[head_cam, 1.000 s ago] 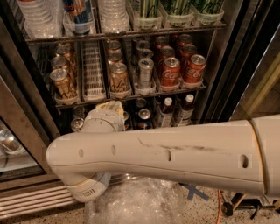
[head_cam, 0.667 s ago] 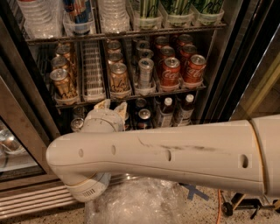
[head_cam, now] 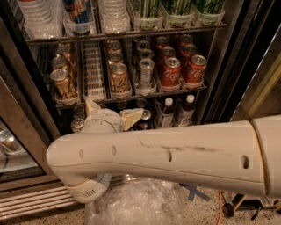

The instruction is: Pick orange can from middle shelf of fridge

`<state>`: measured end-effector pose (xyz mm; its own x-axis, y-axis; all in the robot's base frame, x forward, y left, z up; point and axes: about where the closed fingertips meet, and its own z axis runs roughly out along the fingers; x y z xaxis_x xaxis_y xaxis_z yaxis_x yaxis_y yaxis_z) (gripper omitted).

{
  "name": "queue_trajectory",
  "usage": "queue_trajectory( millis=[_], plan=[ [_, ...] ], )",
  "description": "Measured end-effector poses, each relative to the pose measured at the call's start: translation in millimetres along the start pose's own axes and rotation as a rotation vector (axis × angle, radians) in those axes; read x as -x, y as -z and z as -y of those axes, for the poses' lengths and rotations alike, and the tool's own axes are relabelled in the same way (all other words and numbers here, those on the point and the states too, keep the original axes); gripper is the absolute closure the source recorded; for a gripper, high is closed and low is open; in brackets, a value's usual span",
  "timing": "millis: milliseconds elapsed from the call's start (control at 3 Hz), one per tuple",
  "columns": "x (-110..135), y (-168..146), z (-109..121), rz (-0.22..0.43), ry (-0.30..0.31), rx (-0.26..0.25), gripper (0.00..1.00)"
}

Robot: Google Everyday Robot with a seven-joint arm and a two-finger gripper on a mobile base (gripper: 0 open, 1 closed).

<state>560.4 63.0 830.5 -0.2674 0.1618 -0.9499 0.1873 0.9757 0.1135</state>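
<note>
The fridge (head_cam: 228, 74) stands open in front of me. Its middle shelf (head_cam: 175, 90) holds orange cans in two lanes: one front can at the left (head_cam: 63, 83), another (head_cam: 119, 78) right of an empty white ribbed lane (head_cam: 93, 70). A silver-grey can (head_cam: 146, 72) and red Coca-Cola cans (head_cam: 171, 71) stand further right. My gripper (head_cam: 112, 110) hangs just below the shelf's front rail, under the empty lane and the second orange can. It is open and holds nothing. My white arm (head_cam: 167, 154) crosses the lower half of the view.
Water bottles (head_cam: 113, 15) and green cans (head_cam: 175, 9) fill the shelf above. Dark bottles (head_cam: 166, 110) stand on the shelf below, to the right of the gripper. Crumpled clear plastic (head_cam: 140, 202) lies on the floor, and the louvred grille (head_cam: 30, 204) is at lower left.
The gripper's fingers have spread apart and turned, one now pointing up and one to the right. The arm has barely moved.
</note>
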Motion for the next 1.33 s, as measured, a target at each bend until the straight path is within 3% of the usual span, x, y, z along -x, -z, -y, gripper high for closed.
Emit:
queue_trajectory(
  millis=[333, 1000, 1333],
  plan=[
    [0, 0, 0, 0.000, 0.000, 0.000, 0.06],
    [-4, -23, -28, 0.000, 0.034, 0.034, 0.00],
    [-4, -24, -29, 0.001, 0.034, 0.035, 0.00]
  ],
)
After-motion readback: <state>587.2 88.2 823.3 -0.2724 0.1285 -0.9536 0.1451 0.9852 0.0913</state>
